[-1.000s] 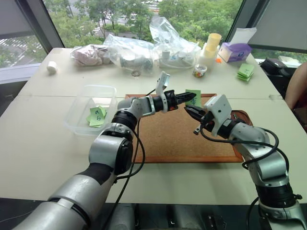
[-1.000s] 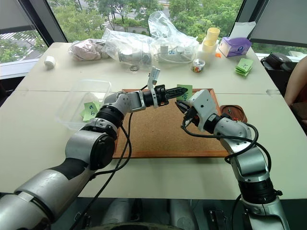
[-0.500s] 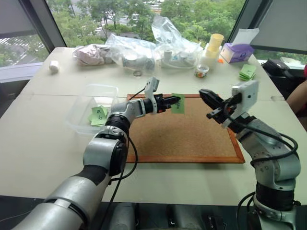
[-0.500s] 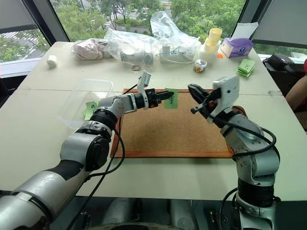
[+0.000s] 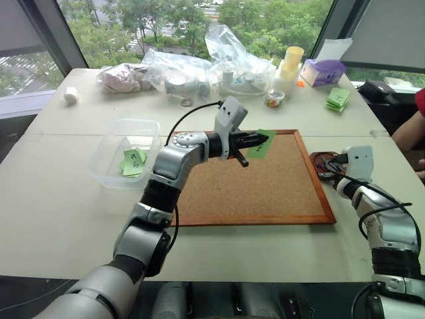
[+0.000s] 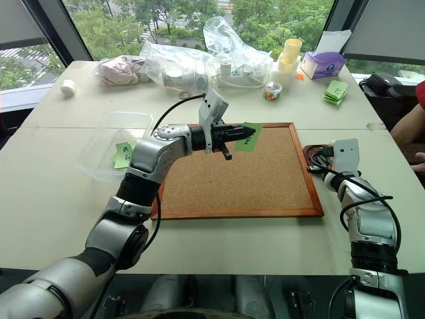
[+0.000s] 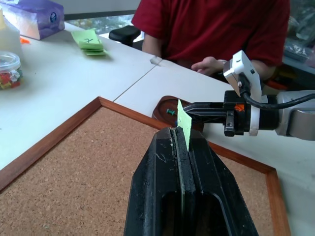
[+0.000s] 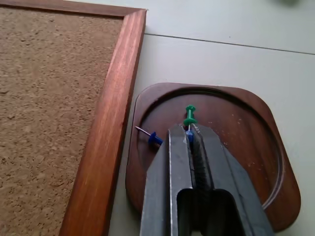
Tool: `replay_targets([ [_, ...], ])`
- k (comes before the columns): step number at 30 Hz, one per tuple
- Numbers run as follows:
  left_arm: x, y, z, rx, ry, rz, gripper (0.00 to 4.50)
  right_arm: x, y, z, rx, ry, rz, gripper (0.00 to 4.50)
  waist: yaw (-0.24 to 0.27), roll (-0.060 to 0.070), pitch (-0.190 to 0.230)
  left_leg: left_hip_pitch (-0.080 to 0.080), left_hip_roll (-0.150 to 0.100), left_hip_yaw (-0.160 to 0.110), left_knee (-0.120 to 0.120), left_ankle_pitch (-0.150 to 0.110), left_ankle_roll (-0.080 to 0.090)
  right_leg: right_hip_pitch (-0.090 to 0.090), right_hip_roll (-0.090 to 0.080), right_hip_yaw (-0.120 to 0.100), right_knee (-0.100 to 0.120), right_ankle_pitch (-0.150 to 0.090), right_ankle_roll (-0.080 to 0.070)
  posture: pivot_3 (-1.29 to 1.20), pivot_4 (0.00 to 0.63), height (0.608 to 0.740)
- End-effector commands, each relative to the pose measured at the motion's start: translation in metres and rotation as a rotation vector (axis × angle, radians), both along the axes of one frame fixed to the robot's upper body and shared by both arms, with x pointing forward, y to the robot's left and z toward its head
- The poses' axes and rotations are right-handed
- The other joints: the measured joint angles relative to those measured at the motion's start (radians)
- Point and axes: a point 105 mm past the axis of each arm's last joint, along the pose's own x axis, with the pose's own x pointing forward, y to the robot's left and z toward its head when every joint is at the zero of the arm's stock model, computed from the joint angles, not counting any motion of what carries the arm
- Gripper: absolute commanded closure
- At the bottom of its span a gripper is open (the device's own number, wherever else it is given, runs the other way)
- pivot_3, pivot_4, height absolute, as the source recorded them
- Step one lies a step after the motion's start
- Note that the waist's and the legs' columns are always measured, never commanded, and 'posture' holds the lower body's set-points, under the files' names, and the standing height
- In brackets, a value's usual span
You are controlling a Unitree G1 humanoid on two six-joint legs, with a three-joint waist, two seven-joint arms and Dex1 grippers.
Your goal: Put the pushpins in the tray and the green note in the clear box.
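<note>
While the left gripper [image 5: 262, 141] hangs above the far edge of the corkboard [image 5: 265, 189], its fingers are pressed tight on the green note [image 5: 261, 144] — the slip sticks out past the tips, clear of the cork. Nothing remains pinned to the corkboard.

Right gripper [image 8: 189, 133] sits low over the tray [image 8: 246, 147], which lies just beside the corkboard's right frame. From the right wrist view the jaws look nearly together, with a small blue thing between the tips; I cannot tell whether it is gripped or just let go. Two pushpins lie in the tray — a green pushpin [image 8: 189, 115] just ahead of the fingertips and a blue pushpin [image 8: 151, 138] nearer the corkboard side.

The clear box [image 5: 113, 156] stands off the corkboard's left side, near but apart, and already holds other green slips [image 5: 134, 161].

Progress, as judged: the pin half looks close to done, pending that blue bit at the right fingertips. The note half is midway — lifted and held, not yet delivered. Remaining: carry the note from over the corkboard across to the clear box and drop it there.

A person in a red top [image 7: 216, 29] sits beyond the table's right edge.
</note>
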Motion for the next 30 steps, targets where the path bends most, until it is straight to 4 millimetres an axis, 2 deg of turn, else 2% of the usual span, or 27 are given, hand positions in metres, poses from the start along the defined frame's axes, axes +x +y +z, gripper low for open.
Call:
replay_targets([
  [1, -0.004, 0.002, 0.005, -0.014, -0.004, -0.004, 4.5, 0.003, -0.006, 0.01, -0.003, -0.047, -0.023, 3.07, 0.002, 0.0, 0.0, 0.0, 0.001, 0.0, 0.0, 0.0, 0.0, 0.0, 0.0, 0.0, 0.0, 0.0, 0.0, 0.0, 0.15, 0.738],
  [7, -0.005, 0.005, 0.005, -0.02, 0.013, -0.006, 4.5, 0.004, -0.005, 0.015, 0.019, -0.093, -0.032, 0.02, 0.003, 0.0, 0.0, 0.0, 0.003, 0.0, 0.001, 0.0, -0.001, 0.0, 0.0, 0.0, 0.0, 0.0, 0.0, 0.0, 0.15, 0.738],
  [10, -0.005, 0.006, 0.005, -0.022, 0.018, -0.006, 4.5, 0.005, -0.004, 0.019, 0.023, -0.114, -0.028, 0.02, 0.002, 0.0, 0.0, 0.0, 0.003, 0.0, 0.001, 0.001, -0.001, 0.0, 0.0, 0.0, 0.0, 0.0, 0.0, 0.0, 0.15, 0.738],
  [12, -0.004, 0.009, 0.005, -0.024, 0.025, -0.003, 4.5, 0.006, 0.0, 0.029, 0.034, -0.161, -0.02, 0.02, 0.001, 0.0, 0.0, 0.0, 0.003, 0.0, 0.001, 0.001, -0.001, 0.0, 0.0, 0.0, 0.0, 0.0, 0.0, 0.0, 0.15, 0.738],
  [14, -0.003, 0.013, 0.007, -0.028, 0.024, 0.008, 4.5, 0.006, 0.002, 0.044, 0.038, -0.231, -0.018, 0.02, -0.001, 0.0, 0.0, 0.0, 0.004, 0.001, 0.001, 0.001, -0.001, 0.0, 0.001, 0.0, 0.0, 0.0, 0.0, 0.0, 0.15, 0.738],
  [16, 0.0, 0.022, 0.017, -0.037, -0.002, 0.033, 4.5, 0.006, 0.008, 0.07, 0.03, -0.335, 0.004, 0.02, 0.0, 0.001, 0.001, 0.0, 0.004, 0.001, 0.001, 0.001, -0.001, 0.0, 0.001, 0.0, 0.0, 0.0, 0.0, 0.0, 0.15, 0.738],
  [17, 0.002, 0.028, 0.023, -0.038, -0.02, 0.05, 4.5, 0.005, 0.015, 0.085, 0.02, -0.388, 0.033, 0.02, -0.001, 0.002, 0.001, 0.0, 0.004, 0.001, 0.001, 0.001, -0.001, 0.0, 0.001, 0.0, 0.0, 0.0, 0.0, 0.0, 0.15, 0.738],
  [19, 0.007, 0.05, 0.042, -0.017, -0.075, 0.109, 4.5, 0.004, 0.041, 0.121, 0.03, -0.495, 0.132, 0.02, -0.004, 0.004, 0.002, 0.0, 0.004, 0.001, 0.001, 0.001, -0.001, 0.0, 0.001, 0.0, 0.0, 0.0, 0.0, 0.0, 0.15, 0.738],
  [22, 0.013, 0.078, 0.057, 0.031, -0.116, 0.199, 4.5, 0.002, 0.073, 0.139, 0.06, -0.528, 0.25, 0.02, -0.004, 0.004, 0.003, 0.0, 0.006, 0.0, 0.001, 0.001, -0.002, -0.001, 0.002, 0.0, 0.001, 0.0, 0.0, 0.0, 0.15, 0.738],
  [24, 0.021, 0.115, 0.065, 0.113, -0.131, 0.326, 4.5, -0.001, 0.115, 0.137, 0.1, -0.475, 0.425, 0.02, -0.003, 0.004, 0.003, 0.0, 0.006, 0.0, 0.001, 0.001, -0.002, -0.001, 0.002, -0.001, 0.001, 0.0, 0.0, 0.0, 0.15, 0.738],
  [27, 0.025, 0.178, 0.063, 0.263, -0.105, 0.526, 4.5, -0.021, 0.186, 0.109, 0.111, -0.313, 0.76, 0.02, -0.006, 0.004, 0.003, 0.0, 0.006, 0.0, 0.001, 0.001, -0.002, -0.001, 0.002, -0.001, 0.001, 0.0, 0.0, 0.0, 0.15, 0.738],
  [28, 0.024, 0.197, 0.06, 0.291, -0.073, 0.583, 4.5, -0.03, 0.203, 0.099, 0.109, -0.266, 0.85, 0.02, -0.007, 0.004, 0.003, 0.0, 0.006, 0.0, 0.0, 0.001, -0.002, -0.001, 0.002, -0.001, 0.001, 0.0, 0.0, 0.0, 0.15, 0.738],
  [30, 0.022, 0.222, 0.052, 0.293, 0.009, 0.67, 4.5, -0.041, 0.221, 0.085, 0.09, -0.203, 0.948, 0.02, -0.002, 0.004, 0.003, 0.0, 0.006, 0.0, 0.0, 0.001, -0.002, -0.001, 0.002, -0.002, 0.001, 0.0, 0.0, 0.0, 0.15, 0.738],
])
